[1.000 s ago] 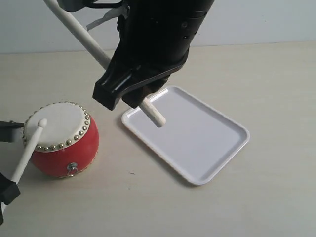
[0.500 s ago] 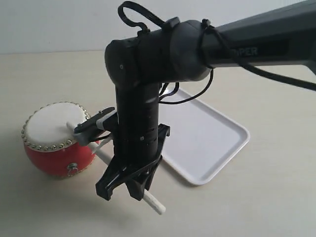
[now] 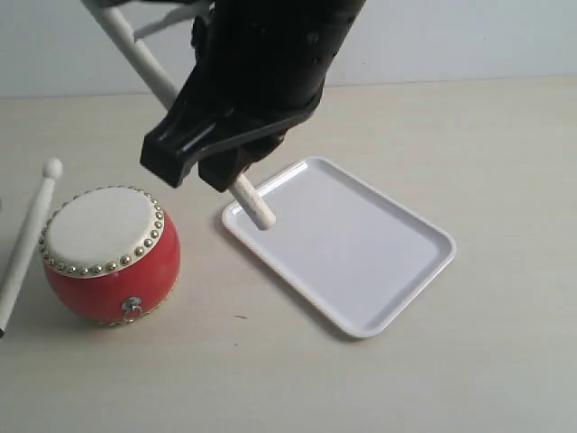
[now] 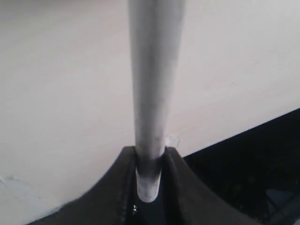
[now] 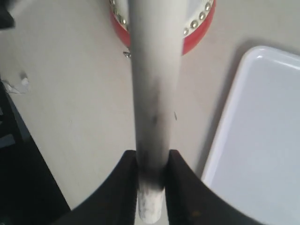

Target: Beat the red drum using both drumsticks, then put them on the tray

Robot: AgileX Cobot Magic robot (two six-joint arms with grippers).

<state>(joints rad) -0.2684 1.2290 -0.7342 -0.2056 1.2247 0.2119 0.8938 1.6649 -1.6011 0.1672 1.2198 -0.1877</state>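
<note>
The red drum stands on the table at the left, its cream skin up. My right gripper hangs above and right of it, shut on a drumstick whose butt end pokes out over the left corner of the white tray. In the right wrist view the jaws clamp that drumstick, with the drum and tray beyond. The other drumstick slants just left of the drum, its tip raised off the skin. My left gripper is shut on this drumstick.
The beige table stretches to the right and front of the tray. A small dark speck lies to the right of the drum. The wrist views show the table's edge, with a dark drop beyond it.
The left stick has lifted off the drum skin and moved left. The right arm swung down so its stick reached the drum, then rose back above it.
</note>
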